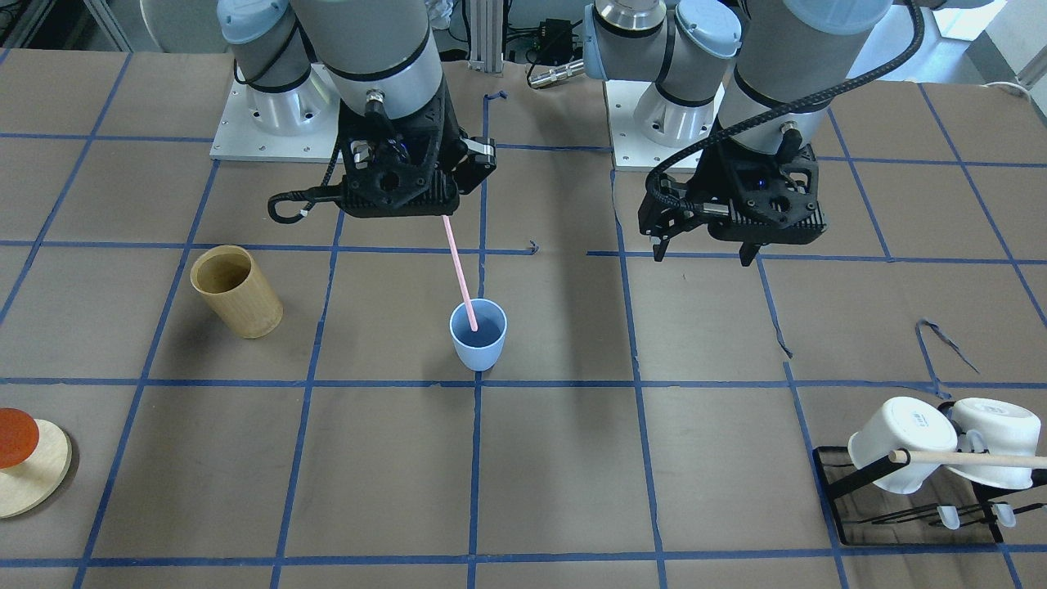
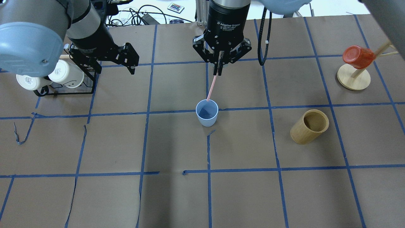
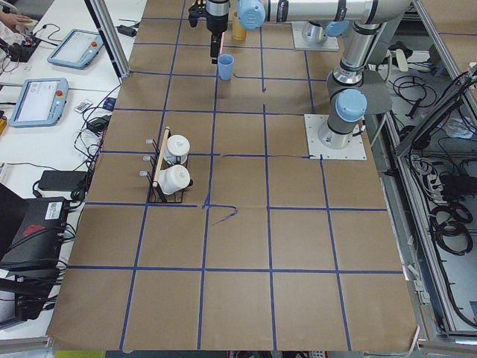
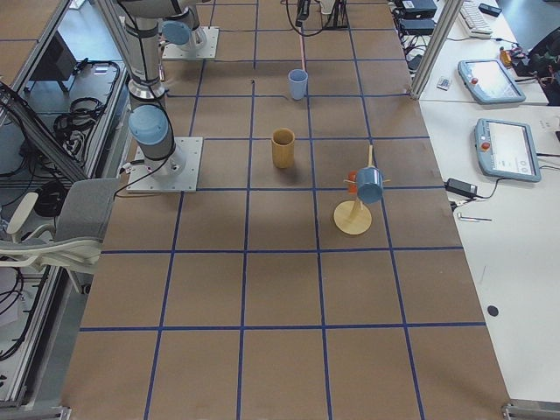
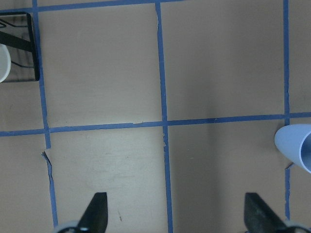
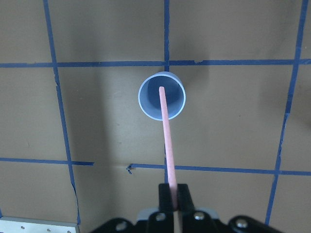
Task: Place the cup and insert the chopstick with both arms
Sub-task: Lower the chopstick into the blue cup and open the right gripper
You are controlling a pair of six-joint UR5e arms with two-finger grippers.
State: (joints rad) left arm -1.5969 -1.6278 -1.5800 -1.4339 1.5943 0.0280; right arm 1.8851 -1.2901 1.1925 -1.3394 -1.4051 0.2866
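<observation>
Holding the pink chopstick (image 2: pixel 211 88) by its upper end in the right gripper (image 2: pixel 218 70), fingers pressed narrow on it, above the middle of the worktop (image 2: pixel 177 196). Slanting down from there into the blue cup (image 2: pixel 207 113), with the lower tip inside the rim, as shown plainly from the right wrist. Not yet touching the bottom of the cup. Standing upright, mouth up, just beside a crossing of blue tape lines, below the right gripper and a little further from the robot base. Hovering with the left gripper (image 1: pixel 702 252) spread wide and gripping nothing, over bare worktop, well apart from the cup, on the robot's left. From the left wrist, seeing only a part of the cup at the right edge of the view, beyond one of the two dark fingertips (image 5: pixel 97 211). Near the left gripper, at the far left of the worktop, a black rack (image 2: pixel 90 79) with two white mugs (image 2: pixel 66 73) lying on their sides. On the robot's right, a bamboo cup (image 2: pixel 309 128), upright and apart from the blue cup. Further away, near the corner, a red cup (image 2: pixel 357 56) hanging tilted on a wooden stand (image 2: pixel 353 80).
</observation>
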